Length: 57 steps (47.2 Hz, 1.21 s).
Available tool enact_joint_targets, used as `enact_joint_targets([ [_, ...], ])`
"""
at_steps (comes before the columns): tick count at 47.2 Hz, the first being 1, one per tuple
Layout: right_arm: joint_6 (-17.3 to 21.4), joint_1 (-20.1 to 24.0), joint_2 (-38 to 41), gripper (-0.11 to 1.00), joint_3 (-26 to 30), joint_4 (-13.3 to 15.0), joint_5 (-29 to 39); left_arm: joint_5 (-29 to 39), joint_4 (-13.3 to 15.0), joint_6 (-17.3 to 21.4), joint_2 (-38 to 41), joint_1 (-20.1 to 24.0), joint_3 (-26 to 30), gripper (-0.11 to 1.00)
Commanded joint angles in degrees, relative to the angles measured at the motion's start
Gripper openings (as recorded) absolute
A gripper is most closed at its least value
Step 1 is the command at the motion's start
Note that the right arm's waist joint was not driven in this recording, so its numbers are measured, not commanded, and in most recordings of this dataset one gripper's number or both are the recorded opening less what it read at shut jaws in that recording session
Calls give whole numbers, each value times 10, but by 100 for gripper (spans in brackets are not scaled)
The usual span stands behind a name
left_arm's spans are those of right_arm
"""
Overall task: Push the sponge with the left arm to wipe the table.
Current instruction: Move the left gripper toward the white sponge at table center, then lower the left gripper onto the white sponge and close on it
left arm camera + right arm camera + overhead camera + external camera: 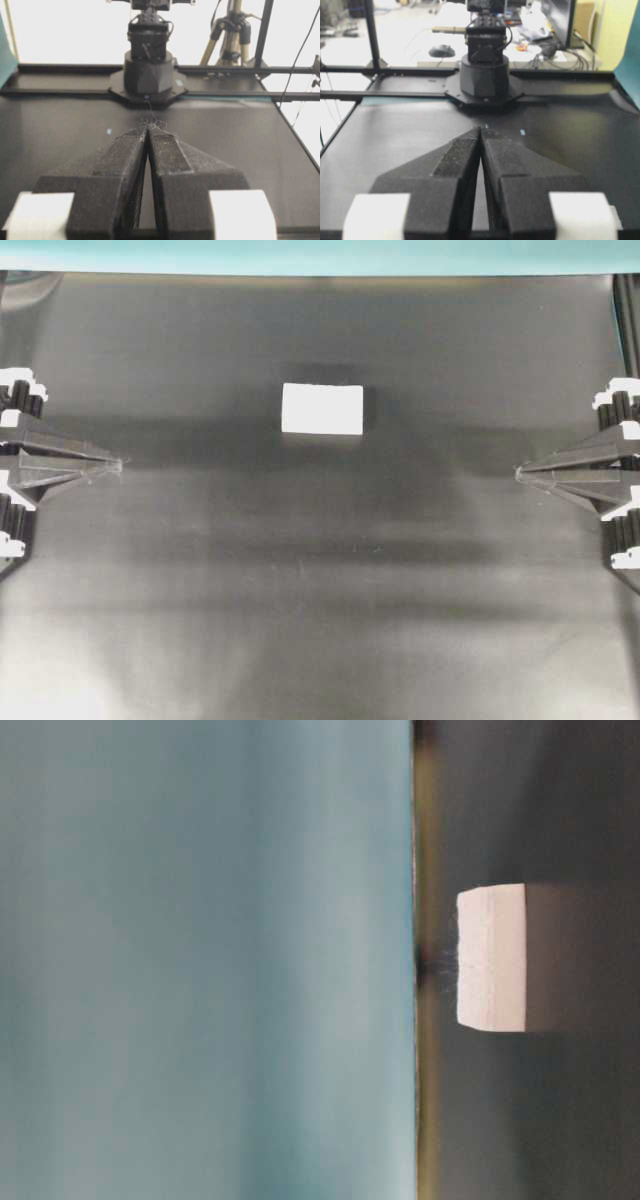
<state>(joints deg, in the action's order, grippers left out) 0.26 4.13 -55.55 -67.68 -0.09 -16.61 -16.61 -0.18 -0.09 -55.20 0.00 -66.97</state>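
Note:
The white rectangular sponge lies flat on the black table, a little behind the middle; it also shows in the table-level view, which is turned on its side. My left gripper is shut and empty at the left edge, pointing inward, well left of the sponge and slightly nearer the front. In its wrist view the fingertips meet. My right gripper is shut and empty at the right edge, its tips touching in its wrist view. The sponge is out of the left wrist view; a sliver of it shows at the lower right of the right one.
A teal strip runs along the table's far edge. Each wrist view faces the opposite arm's black base. A tiny pale speck lies on the table between the arms.

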Motion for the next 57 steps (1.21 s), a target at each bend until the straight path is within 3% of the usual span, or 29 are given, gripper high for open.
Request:
enact_joint_targets([
  [1, -4, 0, 7, 3, 1, 0, -3, -10, -23, -17, 26, 0, 5, 5],
  [4, -6, 0, 5, 6, -4, 0, 5, -13, -23, -30, 47, 3, 10, 9],
  [8, -5, 0, 5, 0, -4, 0, 25, -18, -23, -47, 74, 10, 18, 2],
  [20, 1, 0, 5, 0, -8, -1, 53, -44, -23, -70, 204, 60, 63, 1],
  [32, 2, 0, 5, 0, -21, -1, 41, -50, -23, -105, 392, 93, 179, 2],
  [40, 3, 0, 8, 0, -27, -1, 32, -8, -23, -124, 490, 107, 264, 6],
  [50, 11, 0, 9, 0, -35, -1, 25, 54, -23, -172, 587, 146, 353, 22],
  [57, 10, 0, 9, 0, -38, -1, 25, 86, -23, -185, 642, 163, 400, 49],
])
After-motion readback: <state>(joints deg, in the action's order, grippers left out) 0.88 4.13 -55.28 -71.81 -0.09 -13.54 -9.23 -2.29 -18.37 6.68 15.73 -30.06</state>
